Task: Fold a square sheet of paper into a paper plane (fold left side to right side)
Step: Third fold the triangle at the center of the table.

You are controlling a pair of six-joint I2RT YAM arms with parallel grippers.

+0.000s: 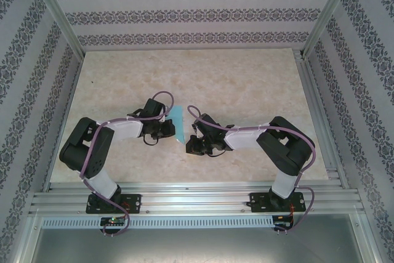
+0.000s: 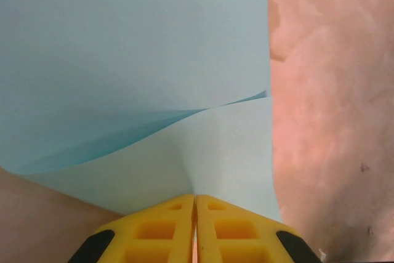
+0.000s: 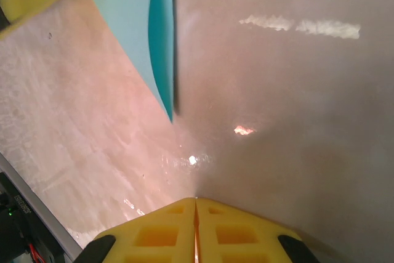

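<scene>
Square sheet of paper (image 1: 178, 122), folded over, sits pinched in the left claw (image 2: 195, 200); right claw (image 3: 196, 202) closed, empty, near it.

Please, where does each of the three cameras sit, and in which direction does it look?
Top external: above and behind the arm bases, looking down on the beige marbled table; the left arm and right arm show whole.
Left wrist: on the left arm, looking along its yellow left gripper, apparently pinching the thin light-blue square sheet of paper.
Right wrist: on the right arm, looking past its shut right gripper across the table.
Shared: all three show the sheet.
</scene>
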